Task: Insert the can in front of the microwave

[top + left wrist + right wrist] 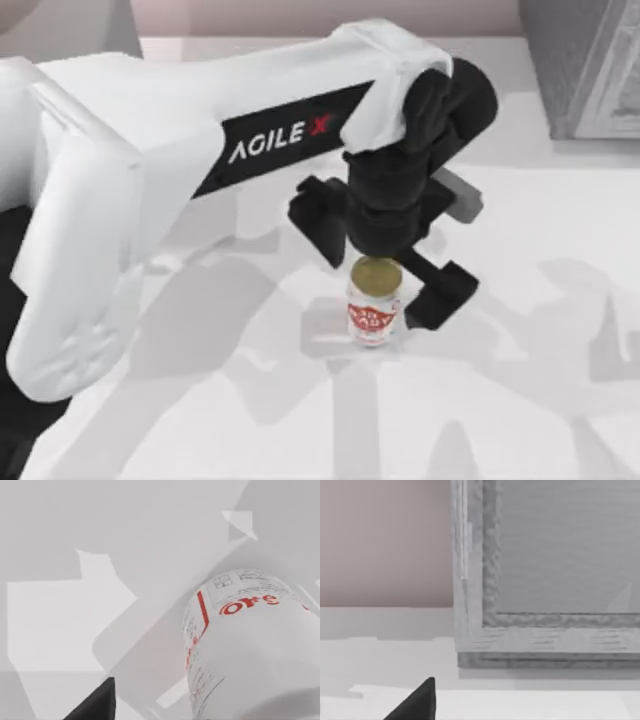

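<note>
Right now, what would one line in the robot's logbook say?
left gripper: open, fingers either side of the can | can: upright on table | grey speckled box: far right corner | right arm: parked

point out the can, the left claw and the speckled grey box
can (374,318), top view, on its white label with red lettering
left claw (385,265), top view, midway between its black fingertips, above the can's top
speckled grey box (585,70), top view, on its side wall

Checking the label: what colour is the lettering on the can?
Red, on a white label; the can shows it best in the left wrist view.
</note>
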`<state>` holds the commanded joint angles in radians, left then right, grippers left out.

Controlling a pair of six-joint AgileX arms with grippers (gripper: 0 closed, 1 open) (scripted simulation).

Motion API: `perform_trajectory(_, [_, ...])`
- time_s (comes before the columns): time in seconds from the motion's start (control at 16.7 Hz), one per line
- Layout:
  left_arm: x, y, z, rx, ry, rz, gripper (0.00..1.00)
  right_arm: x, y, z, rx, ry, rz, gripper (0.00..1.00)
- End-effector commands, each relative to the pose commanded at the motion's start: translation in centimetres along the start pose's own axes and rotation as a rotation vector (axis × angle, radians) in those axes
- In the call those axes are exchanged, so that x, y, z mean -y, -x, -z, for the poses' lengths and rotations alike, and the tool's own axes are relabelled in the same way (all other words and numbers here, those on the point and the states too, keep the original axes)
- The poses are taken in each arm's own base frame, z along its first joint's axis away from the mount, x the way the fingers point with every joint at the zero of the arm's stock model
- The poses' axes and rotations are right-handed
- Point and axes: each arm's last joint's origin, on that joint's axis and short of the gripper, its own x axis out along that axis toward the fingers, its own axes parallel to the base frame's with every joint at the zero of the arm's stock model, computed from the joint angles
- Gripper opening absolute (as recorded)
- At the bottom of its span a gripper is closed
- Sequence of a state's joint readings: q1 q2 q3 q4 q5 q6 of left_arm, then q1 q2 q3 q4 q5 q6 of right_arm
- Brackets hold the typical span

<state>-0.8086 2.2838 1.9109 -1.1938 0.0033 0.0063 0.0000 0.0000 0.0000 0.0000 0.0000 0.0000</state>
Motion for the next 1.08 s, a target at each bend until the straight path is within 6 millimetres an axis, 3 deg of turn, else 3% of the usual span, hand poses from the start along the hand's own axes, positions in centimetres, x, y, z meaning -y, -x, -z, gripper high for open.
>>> perform_trajectory(0.3, [0.04, -0.99, 0.09, -0.003, 0.000, 0.000, 1.00, 0.00, 0.00, 0.00, 0.000, 0.000, 0.000, 1.00])
perform_trajectory(1.08, [0.04, -0.99, 0.09, -0.003, 0.000, 0.000, 0.02, 0.00, 0.00, 0.00, 0.000, 0.000, 0.000, 1.00])
